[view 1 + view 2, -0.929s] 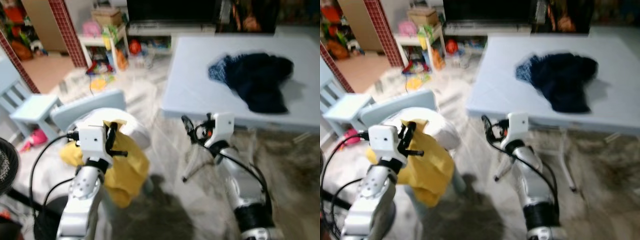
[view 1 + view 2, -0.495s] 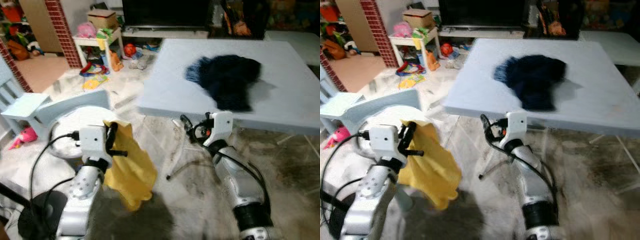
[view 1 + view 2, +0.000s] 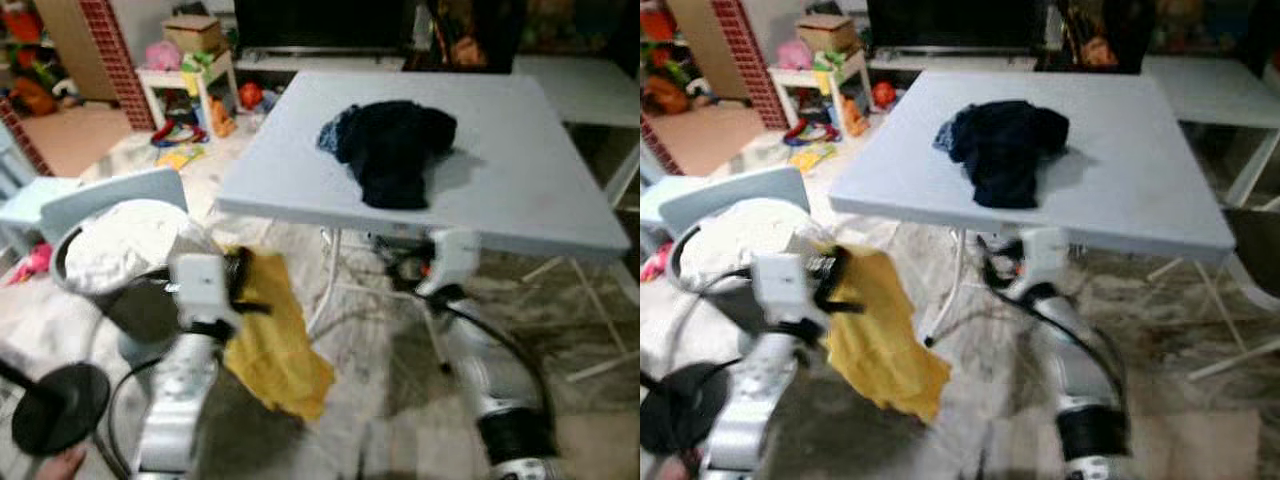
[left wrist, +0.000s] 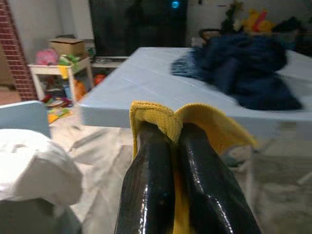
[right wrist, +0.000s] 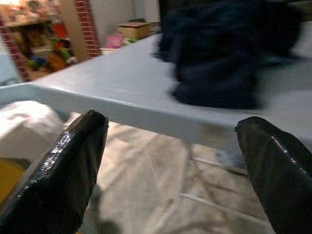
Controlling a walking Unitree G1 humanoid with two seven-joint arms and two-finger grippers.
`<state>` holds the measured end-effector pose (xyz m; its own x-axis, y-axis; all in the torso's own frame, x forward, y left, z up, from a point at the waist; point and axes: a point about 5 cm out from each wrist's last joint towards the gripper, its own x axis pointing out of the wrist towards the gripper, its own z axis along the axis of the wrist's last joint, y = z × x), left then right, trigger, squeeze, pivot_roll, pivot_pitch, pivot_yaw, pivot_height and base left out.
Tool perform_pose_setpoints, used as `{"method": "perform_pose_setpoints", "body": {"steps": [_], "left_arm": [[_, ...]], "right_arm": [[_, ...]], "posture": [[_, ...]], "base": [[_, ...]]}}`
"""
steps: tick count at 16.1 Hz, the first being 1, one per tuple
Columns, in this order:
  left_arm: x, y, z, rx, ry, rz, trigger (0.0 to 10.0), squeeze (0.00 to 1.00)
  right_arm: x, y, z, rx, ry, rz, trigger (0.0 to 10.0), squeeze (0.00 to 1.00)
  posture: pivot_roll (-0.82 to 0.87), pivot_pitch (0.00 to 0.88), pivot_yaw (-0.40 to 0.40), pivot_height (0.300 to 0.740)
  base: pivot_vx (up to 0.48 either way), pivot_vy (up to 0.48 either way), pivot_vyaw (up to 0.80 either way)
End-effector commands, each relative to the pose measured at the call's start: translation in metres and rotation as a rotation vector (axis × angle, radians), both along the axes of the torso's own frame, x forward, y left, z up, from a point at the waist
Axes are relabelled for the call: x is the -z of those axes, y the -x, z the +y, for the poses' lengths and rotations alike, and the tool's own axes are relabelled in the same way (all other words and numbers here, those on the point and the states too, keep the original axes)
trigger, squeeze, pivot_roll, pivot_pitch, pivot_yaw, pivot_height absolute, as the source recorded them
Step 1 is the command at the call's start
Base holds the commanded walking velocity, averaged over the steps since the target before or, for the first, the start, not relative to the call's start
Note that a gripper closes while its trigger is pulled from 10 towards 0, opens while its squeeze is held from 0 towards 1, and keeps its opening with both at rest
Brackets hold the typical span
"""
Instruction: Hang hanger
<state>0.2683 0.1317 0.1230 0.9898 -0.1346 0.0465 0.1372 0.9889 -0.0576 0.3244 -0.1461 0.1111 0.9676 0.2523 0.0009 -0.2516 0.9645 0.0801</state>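
My left gripper (image 3: 238, 287) is shut on a yellow cloth (image 3: 282, 352) that hangs from its fingers (image 4: 151, 165) at about knee height, in front of the table's left corner. The cloth's top fold wraps over the fingertips in the left wrist view. My right gripper (image 5: 170, 141) is open and holds nothing, and it sits just below the front edge of the light blue table (image 3: 520, 170). A dark blue garment (image 3: 390, 145) lies crumpled on the tabletop. I see no hanger and no rail in any view.
A dark basket of white laundry (image 3: 115, 245) stands at my left, with a pale blue chair (image 3: 100, 195) behind it. A black round base (image 3: 55, 420) lies on the floor near left. Toys and a small white shelf (image 3: 185, 70) crowd the back left. White table legs (image 3: 600, 365) stand at right.
The whole picture has shifted, so the camera has moved; the table is now more central. The left gripper still holds the yellow cloth, which swings. The right gripper stays open.
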Motion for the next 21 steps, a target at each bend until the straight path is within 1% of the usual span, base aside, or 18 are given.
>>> {"method": "perform_pose_setpoints", "body": {"steps": [1,3,9,11,21], "left_arm": [[-0.0107,-0.0036,0.0086,-0.030,-0.003,-0.050,10.0,0.00],[-0.0108,-0.0034,0.0066,-0.005,0.031,-0.051,10.0,0.00],[-0.0127,-0.0024,0.0036,0.020,0.044,-0.064,10.0,0.00],[-0.0131,-0.0023,0.0025,0.031,0.038,-0.068,10.0,0.00],[-0.0124,-0.0021,0.0011,0.042,0.041,-0.062,10.0,0.00]], "right_arm": [[-0.0071,-0.0033,0.0077,-0.014,-0.011,-0.028,10.0,0.00],[-0.0073,-0.0042,0.0057,-0.009,-0.008,-0.026,10.0,0.00],[-0.0065,-0.0036,0.0074,-0.017,-0.004,-0.022,10.0,0.00],[-0.0073,-0.0038,0.0084,-0.025,0.014,-0.032,10.0,0.00],[-0.0058,-0.0032,0.0098,-0.031,0.014,-0.031,10.0,0.00]], "posture": [[-0.05,0.000,0.046,0.740],[-0.06,0.000,0.043,0.740],[-0.06,0.000,0.042,0.740],[-0.06,0.000,0.042,0.740],[-0.06,0.000,0.044,0.740]], "base": [[0.000,0.000,0.00],[0.000,0.000,0.00],[0.000,0.000,-0.58],[0.268,0.000,-0.74],[0.277,0.000,-0.79]]}}
